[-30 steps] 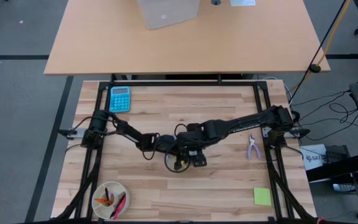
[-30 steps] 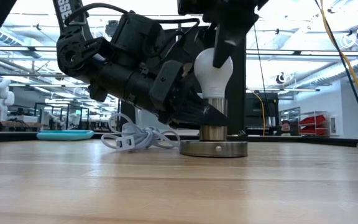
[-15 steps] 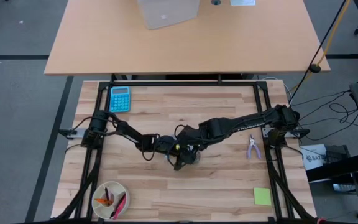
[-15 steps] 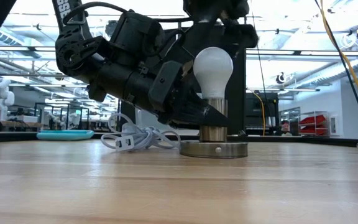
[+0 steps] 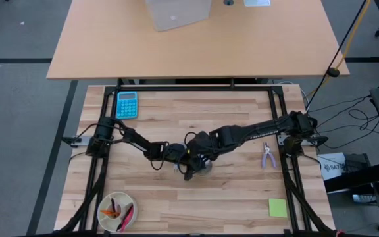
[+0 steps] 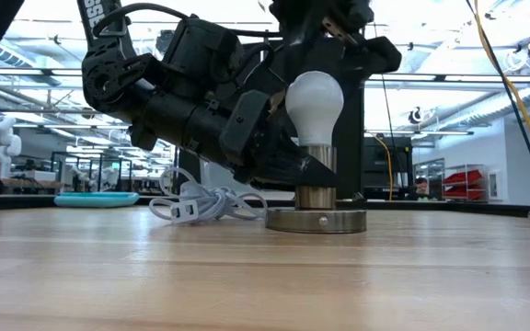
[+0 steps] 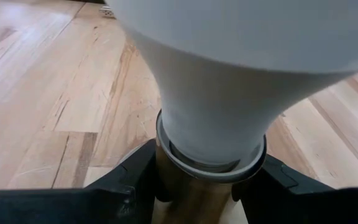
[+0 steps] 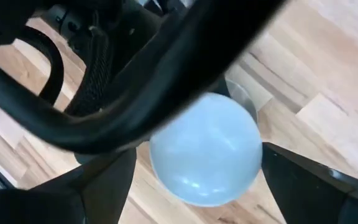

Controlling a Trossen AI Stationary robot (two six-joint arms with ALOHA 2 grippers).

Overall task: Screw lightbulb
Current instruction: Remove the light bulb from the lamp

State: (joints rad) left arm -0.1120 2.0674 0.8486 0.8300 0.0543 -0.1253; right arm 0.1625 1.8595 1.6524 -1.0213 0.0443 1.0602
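Note:
The white lightbulb [image 6: 314, 97] stands upright in the brass socket stem [image 6: 316, 188] of a round metal base [image 6: 316, 220] at the table's middle [image 5: 203, 165]. My left gripper [image 6: 304, 171] comes from the table's left and is shut on the socket stem just under the bulb. My right gripper [image 8: 204, 180] hangs over the bulb, pointing down. It is open, with one finger on each side of the globe [image 8: 207, 149]. I cannot tell whether those fingers touch the globe. My left gripper pinches the socket stem's upper end [image 7: 188, 199], just under the bulb's collar, between its two fingers [image 7: 132, 183]. The fingers come nearly level from the table's left, slanting slightly down, and lie across the upright stem. The socket base rests flat on the table.
A white coiled cable [image 6: 205, 204] lies just left of the socket base. A teal calculator [image 5: 126, 104] lies at the far left, pliers [image 5: 266, 155] at the right, a bowl [image 5: 116, 212] at the near left and a green note pad [image 5: 277, 208] at the near right.
My right gripper has turned about its wrist above the bulb. The finger that lay across the front of the globe in the low view has come off it. The bulb, the socket and my left gripper have stayed in place.

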